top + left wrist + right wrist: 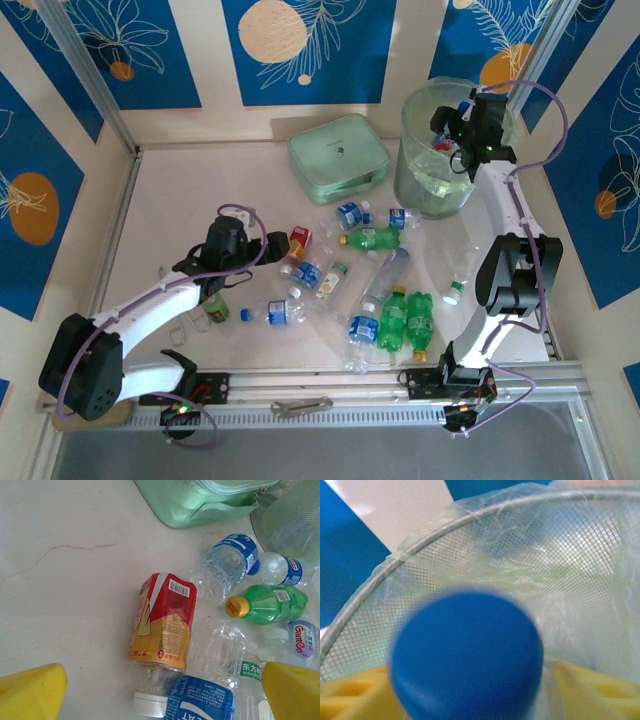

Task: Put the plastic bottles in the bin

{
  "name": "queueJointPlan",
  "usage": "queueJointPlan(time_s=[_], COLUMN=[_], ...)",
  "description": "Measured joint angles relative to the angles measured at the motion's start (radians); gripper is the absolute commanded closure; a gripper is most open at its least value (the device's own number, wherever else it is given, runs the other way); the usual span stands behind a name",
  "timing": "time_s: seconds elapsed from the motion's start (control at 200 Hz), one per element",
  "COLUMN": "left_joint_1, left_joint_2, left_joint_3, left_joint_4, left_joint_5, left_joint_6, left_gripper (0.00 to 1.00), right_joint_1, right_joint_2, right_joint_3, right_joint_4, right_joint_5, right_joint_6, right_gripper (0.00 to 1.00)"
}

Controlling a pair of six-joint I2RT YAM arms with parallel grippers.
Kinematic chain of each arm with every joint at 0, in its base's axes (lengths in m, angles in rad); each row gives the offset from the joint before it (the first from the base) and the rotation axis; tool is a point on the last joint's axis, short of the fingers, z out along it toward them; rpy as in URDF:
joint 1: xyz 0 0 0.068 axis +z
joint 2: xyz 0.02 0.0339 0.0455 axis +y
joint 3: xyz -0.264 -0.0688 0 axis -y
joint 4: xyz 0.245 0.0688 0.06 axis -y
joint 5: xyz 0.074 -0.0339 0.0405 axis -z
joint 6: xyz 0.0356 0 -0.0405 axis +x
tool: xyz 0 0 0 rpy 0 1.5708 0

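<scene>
1. Top view: the bin (pixel 440 170) stands at 1 o'clock on the worktop (pixel 190 200), just right of a mint-green case (pixel 338 158). The right claw (pixel 468 128) hangs over the bin's mouth. The plastic bottles (pixel 365 285) lie scattered from mid-worktop towards 5 o'clock. A red-labelled bottle (pixel 299 240) lies at the cluster's 10 o'clock edge, and the left claw (pixel 250 250) is just at its 9 o'clock side
2. Left wrist: the left claw (pixel 162 675) is spread wide and grips nothing, its yellow fingers (pixel 30 692) in the bottom corners. The red-labelled bottle (pixel 162 622) lies flat between them, white cap at 6 o'clock. A green bottle (pixel 272 602) with a yellow cap lies at its 3 o'clock, the case (pixel 200 500) at 12 and the bin's mesh wall (pixel 295 525) at 2
3. Right wrist: the right claw (pixel 470 692) holds a blue-capped bottle (pixel 465 655), its blurred cap between the yellow pads (pixel 600 690). The bin's lined mesh wall (pixel 530 560) is behind it
</scene>
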Motion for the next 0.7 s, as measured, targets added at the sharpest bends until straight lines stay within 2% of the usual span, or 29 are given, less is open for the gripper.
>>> queueJointPlan(time_s=[0.055, 0.115, 0.405, 0.7], left_joint_1=[0.000, 0.000, 0.000, 0.000], left_joint_2=[0.000, 0.000, 0.003, 0.032], left_joint_3=[0.000, 0.000, 0.000, 0.000], left_joint_4=[0.000, 0.000, 0.006, 0.084], left_joint_5=[0.000, 0.000, 0.003, 0.035], left_joint_6=[0.000, 0.000, 0.000, -0.001], left_gripper=[0.01, 0.01, 0.01, 0.01], right_joint_1=[0.001, 0.004, 0.025, 0.032], right_joint_2=[0.000, 0.000, -0.044, -0.257], right_joint_3=[0.010, 0.027, 0.099, 0.042], right_joint_4=[-0.007, -0.021, -0.068, -0.175], right_joint_5=[-0.003, -0.007, -0.032, -0.125], right_joint_6=[0.006, -0.004, -0.022, -0.021], right_gripper=[0.05, 0.00, 0.01, 0.01])
